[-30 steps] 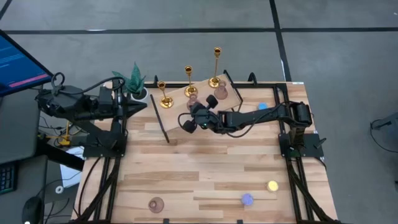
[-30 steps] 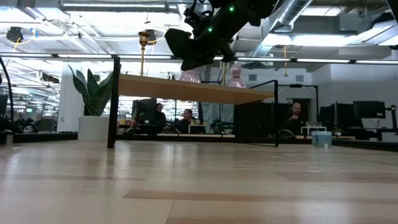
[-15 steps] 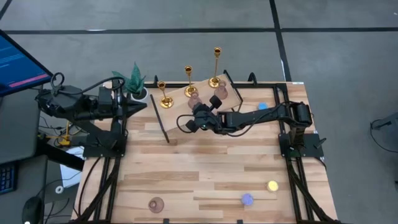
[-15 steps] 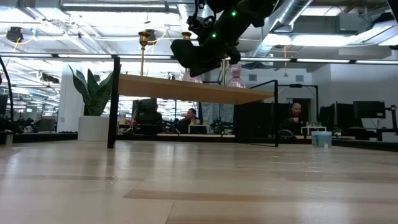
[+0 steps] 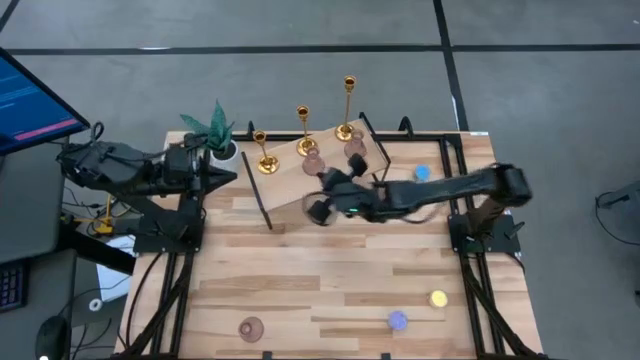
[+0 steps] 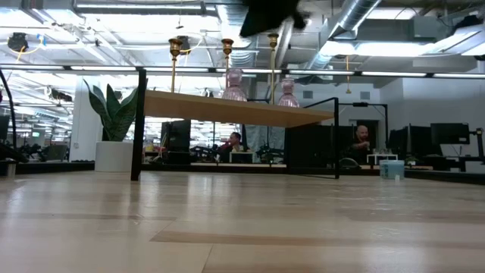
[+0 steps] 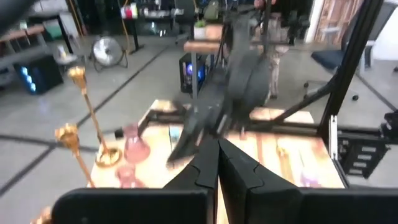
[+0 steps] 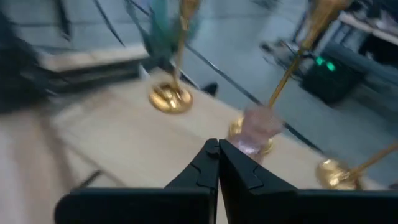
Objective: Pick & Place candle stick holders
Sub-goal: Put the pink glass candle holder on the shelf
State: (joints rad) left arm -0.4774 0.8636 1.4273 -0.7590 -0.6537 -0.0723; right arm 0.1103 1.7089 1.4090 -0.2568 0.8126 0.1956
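We see two matte-black jointed arms — slim links, black cables along them (tiny green light on the right arm (image 5: 352, 209)), tapered black fingers.

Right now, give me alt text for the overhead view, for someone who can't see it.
Seen from above, the right claw, shut and empty, hangs by a raised wooden shelf holding three gold candlesticks and two pink holders. The left claw waits shut by the potted plant. A third pink holder stands at the table's near edge.

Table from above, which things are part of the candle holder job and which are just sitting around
Job: three gold candlesticks and two pink holders on the raised shelf; one pink holder at the near edge.
Lying about: potted plant, blue light, yellow light, purple light.
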